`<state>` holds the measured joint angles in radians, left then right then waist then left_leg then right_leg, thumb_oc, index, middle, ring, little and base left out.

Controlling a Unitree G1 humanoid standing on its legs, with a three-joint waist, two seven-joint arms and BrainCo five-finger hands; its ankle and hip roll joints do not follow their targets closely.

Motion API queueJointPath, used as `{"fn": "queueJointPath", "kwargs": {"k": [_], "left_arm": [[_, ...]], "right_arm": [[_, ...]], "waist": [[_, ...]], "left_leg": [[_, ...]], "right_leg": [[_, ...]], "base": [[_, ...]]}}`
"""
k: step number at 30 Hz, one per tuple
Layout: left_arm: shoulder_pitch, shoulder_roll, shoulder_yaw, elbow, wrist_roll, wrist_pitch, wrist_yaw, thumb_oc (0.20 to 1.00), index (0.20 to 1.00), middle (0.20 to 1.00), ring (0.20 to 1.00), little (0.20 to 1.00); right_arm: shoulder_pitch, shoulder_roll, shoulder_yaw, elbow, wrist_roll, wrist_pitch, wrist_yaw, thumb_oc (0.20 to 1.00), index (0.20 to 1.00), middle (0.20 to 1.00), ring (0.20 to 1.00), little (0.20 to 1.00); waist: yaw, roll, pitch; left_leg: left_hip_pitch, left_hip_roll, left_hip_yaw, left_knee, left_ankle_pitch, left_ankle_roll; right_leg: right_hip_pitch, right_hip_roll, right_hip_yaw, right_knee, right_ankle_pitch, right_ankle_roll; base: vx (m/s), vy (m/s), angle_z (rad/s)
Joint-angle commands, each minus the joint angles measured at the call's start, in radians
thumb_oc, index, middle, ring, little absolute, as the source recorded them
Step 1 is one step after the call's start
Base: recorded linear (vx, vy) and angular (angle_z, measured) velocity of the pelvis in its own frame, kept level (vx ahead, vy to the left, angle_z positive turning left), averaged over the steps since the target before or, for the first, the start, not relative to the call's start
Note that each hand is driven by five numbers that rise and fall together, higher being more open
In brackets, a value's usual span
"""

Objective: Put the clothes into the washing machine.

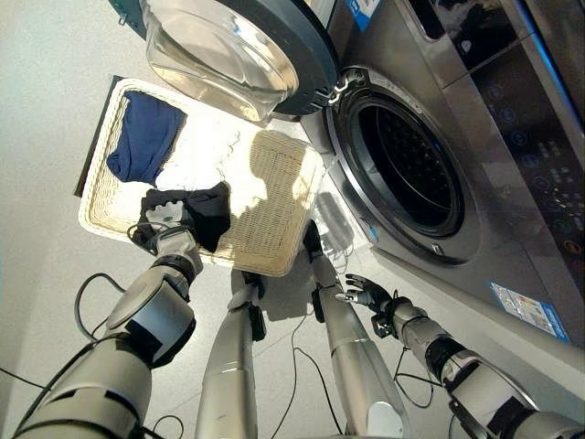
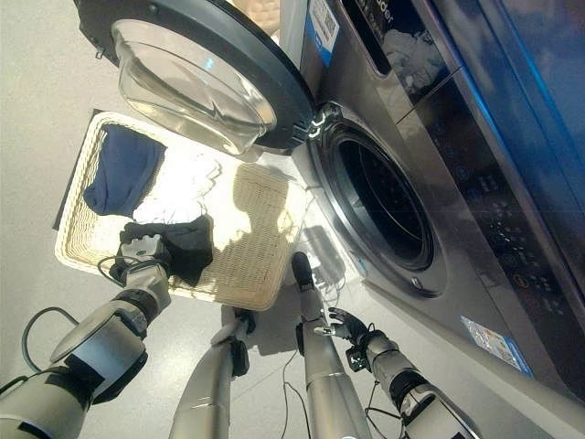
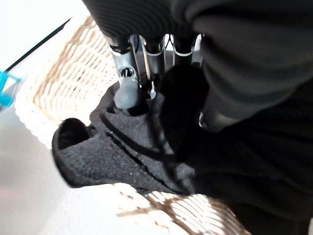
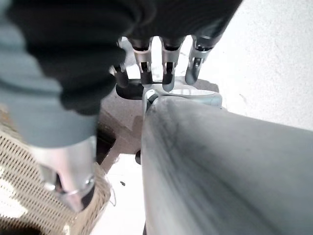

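We have left hand [image 1: 168, 230] at near edge of wicker basket [image 1: 274, 197], fingers curled into black garment [image 1: 212, 212]. We judge: bunch all cloth before lift, then swing right to open washer drum [image 1: 407, 169]. Blue garment [image 1: 142, 137] lies at basket's far-left end. Right hand [image 1: 366, 294] idle, fingers loose.

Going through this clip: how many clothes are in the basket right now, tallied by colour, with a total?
Blue garment: 1
White garment: 1
Black garment: 1, with the left hand on it
Total: 3 clothes in the wicker basket
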<state>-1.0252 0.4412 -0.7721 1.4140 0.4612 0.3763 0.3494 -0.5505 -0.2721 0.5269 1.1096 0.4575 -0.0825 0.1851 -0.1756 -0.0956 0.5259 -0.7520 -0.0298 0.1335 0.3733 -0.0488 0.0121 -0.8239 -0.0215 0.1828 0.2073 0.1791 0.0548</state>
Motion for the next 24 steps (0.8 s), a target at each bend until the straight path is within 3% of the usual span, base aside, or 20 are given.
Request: {"fn": "queueJointPath", "kwargs": {"k": [1, 3, 7, 11, 15, 18, 19, 24], "left_arm": [[0.066, -0.014, 0.038, 0.029, 0.065, 0.019, -0.016, 0.200, 0.200, 0.200, 0.200, 0.200], [0.064, -0.018, 0.027, 0.022, 0.054, 0.000, 0.029, 0.200, 0.200, 0.200, 0.200, 0.200], [0.065, -0.017, 0.041, 0.003, -0.153, -0.108, 0.138, 0.200, 0.200, 0.200, 0.200, 0.200], [0.066, 0.026, 0.150, -0.120, -0.420, -0.334, 0.239, 0.200, 0.200, 0.200, 0.200, 0.200], [0.200, 0.036, 0.293, -0.408, -0.616, -0.472, 0.239, 0.200, 0.200, 0.200, 0.200, 0.200], [0.295, 0.021, 0.335, -0.558, -0.638, -0.509, 0.245, 0.200, 0.200, 0.200, 0.200, 0.200], [0.379, 0.010, 0.362, -0.678, -0.643, -0.543, 0.246, 0.200, 0.200, 0.200, 0.200, 0.200], [0.485, 0.006, 0.395, -0.801, -0.601, -0.576, 0.258, 0.200, 0.200, 0.200, 0.200, 0.200]], "right_arm": [[0.028, -0.037, 0.035, -0.026, 0.064, -0.021, 0.003, 1.000, 1.000, 1.000, 1.000, 1.000], [0.023, -0.035, 0.036, -0.034, 0.097, -0.047, 0.006, 1.000, 1.000, 1.000, 1.000, 1.000], [0.021, -0.031, 0.033, -0.077, 0.152, -0.094, 0.003, 1.000, 1.000, 1.000, 1.000, 1.000], [0.029, -0.049, 0.019, -0.302, 0.182, -0.155, -0.072, 1.000, 1.000, 1.000, 1.000, 1.000], [0.099, -0.062, -0.017, -0.599, 0.154, -0.140, -0.204, 1.000, 1.000, 1.000, 1.000, 1.000], [0.140, -0.072, -0.053, -0.702, 0.136, -0.135, -0.234, 1.000, 1.000, 1.000, 1.000, 1.000], [0.179, -0.084, -0.094, -0.781, 0.104, -0.125, -0.247, 1.000, 1.000, 1.000, 1.000, 1.000], [0.235, -0.107, -0.149, -0.874, 0.075, -0.118, -0.252, 1.000, 1.000, 1.000, 1.000, 1.000]], "waist": [[0.001, 0.016, -0.006], [0.005, 0.013, -0.006], [0.011, 0.010, -0.006], [0.025, 0.019, -0.006], [0.045, 0.036, -0.006], [0.059, 0.047, -0.006], [0.073, 0.056, -0.006], [0.086, 0.067, -0.006]], "left_leg": [[-0.036, -0.035, -0.074, -0.063, 0.119, 0.020], [-0.048, -0.032, -0.082, -0.072, 0.125, 0.019], [-0.045, -0.030, -0.093, -0.092, 0.139, 0.016], [-0.017, -0.030, -0.109, -0.136, 0.164, 0.004], [0.015, -0.032, -0.122, -0.165, 0.179, -0.004], [0.031, -0.035, -0.130, -0.178, 0.186, -0.005], [0.049, -0.036, -0.134, -0.196, 0.193, -0.005], [0.079, -0.036, -0.139, -0.230, 0.204, -0.003]], "right_leg": [[0.006, 0.031, -0.089, -0.014, 0.024, -0.054], [-0.006, 0.032, -0.095, -0.015, 0.023, -0.056], [-0.006, 0.038, -0.101, -0.020, 0.024, -0.058], [0.019, 0.042, -0.114, -0.038, 0.023, -0.056], [0.052, 0.041, -0.127, -0.047, 0.017, -0.054], [0.070, 0.039, -0.137, -0.050, 0.015, -0.053], [0.087, 0.037, -0.148, -0.053, 0.014, -0.050], [0.115, 0.036, -0.164, -0.064, 0.011, -0.048]], "base": [[-0.03, -0.040, 0.03], [-0.04, -0.080, 0.04], [-0.04, -0.069, 0.06], [-0.06, -0.086, 0.07], [-0.05, -0.093, 0.15], [-0.04, -0.067, 0.19], [-0.03, -0.053, 0.24], [-0.02, -0.020, 0.13]]}}
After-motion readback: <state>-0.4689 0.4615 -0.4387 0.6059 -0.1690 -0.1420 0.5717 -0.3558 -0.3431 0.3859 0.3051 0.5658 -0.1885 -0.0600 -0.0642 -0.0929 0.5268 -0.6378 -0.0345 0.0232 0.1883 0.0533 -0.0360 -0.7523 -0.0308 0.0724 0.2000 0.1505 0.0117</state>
